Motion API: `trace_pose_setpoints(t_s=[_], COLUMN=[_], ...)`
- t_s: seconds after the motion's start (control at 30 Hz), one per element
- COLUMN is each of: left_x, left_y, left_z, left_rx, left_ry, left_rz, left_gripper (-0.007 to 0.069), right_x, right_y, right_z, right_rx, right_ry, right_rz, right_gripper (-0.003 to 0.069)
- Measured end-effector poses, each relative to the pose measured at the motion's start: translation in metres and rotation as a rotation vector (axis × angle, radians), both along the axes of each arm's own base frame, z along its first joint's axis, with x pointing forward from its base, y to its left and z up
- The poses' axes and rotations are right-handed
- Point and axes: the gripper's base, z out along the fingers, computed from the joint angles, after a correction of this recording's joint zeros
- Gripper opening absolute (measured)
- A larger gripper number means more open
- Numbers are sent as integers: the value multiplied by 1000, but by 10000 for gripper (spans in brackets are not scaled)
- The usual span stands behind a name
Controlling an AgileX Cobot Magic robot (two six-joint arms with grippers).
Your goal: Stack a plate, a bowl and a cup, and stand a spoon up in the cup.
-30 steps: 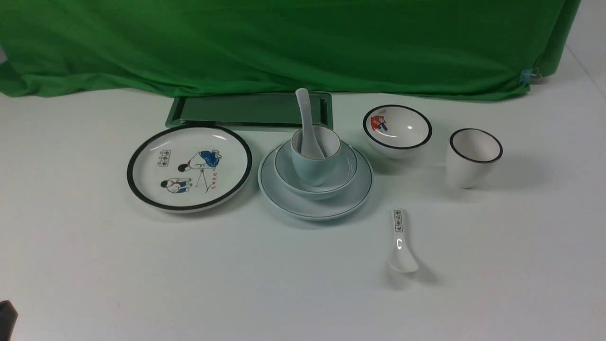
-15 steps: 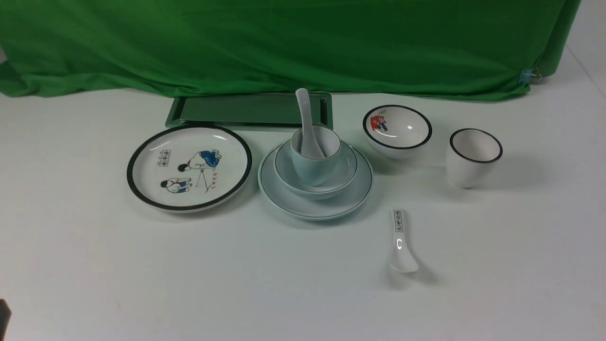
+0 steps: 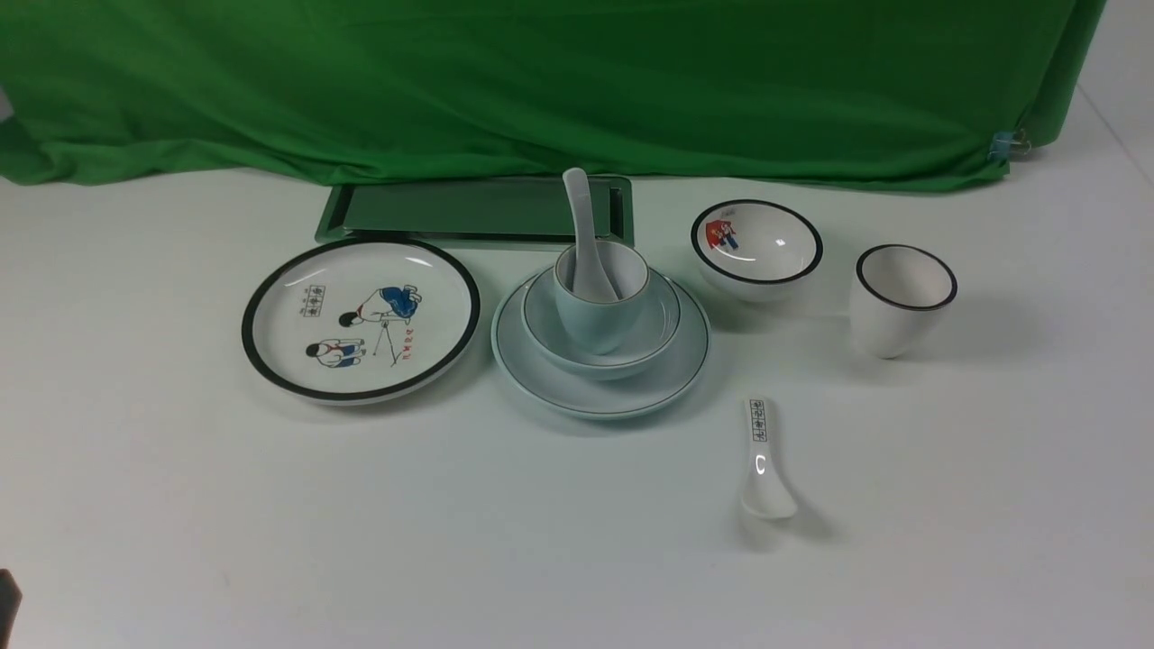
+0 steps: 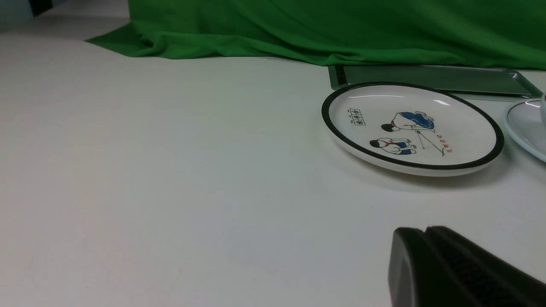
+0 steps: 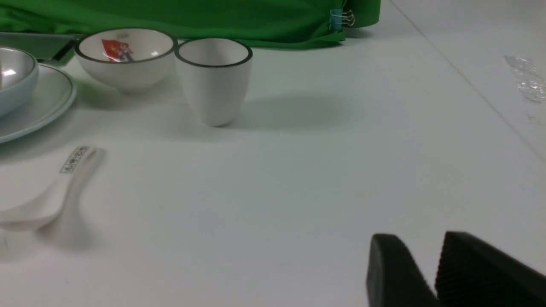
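Observation:
The pale blue-green plate (image 3: pixel 559 389) lies at the table's middle. The bowl (image 3: pixel 651 332) sits on it and the cup (image 3: pixel 595 323) stands in the bowl. The plain white spoon (image 3: pixel 580 216) stands in the cup with its handle up and leaning back-left. The plate's edge shows in the left wrist view (image 4: pixel 527 128). The plate (image 5: pixel 38 106) and bowl (image 5: pixel 15 81) also show in the right wrist view. My left gripper (image 4: pixel 424 231) is shut and empty, low at the near left corner (image 3: pixel 7 599). My right gripper (image 5: pixel 420 236) is open by a narrow gap and empty, near the front right.
A cartoon plate (image 3: pixel 361 320) lies left of the stack. A small black-rimmed bowl (image 3: pixel 757 243) and a white black-rimmed cup (image 3: pixel 902 302) stand to its right. A marked spoon (image 3: pixel 764 460) lies in front. A dark green tray (image 3: pixel 469 209) and green cloth (image 3: pixel 577 81) are behind.
My left gripper has stayed at the near left corner of the front view. The stack and the other dishes have not moved.

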Motion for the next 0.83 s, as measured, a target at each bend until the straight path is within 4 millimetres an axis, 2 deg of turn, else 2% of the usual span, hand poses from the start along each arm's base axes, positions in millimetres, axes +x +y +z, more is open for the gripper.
trace_pose_setpoints(t_s=[0.83], left_x=[0], left_y=[0], left_z=[0], left_rx=[0], left_ry=[0], left_rz=[0], left_gripper=[-30], right_x=[0], right_y=[0], right_z=[0], right_rx=[0], right_ry=[0], right_rz=[0], right_gripper=[239])
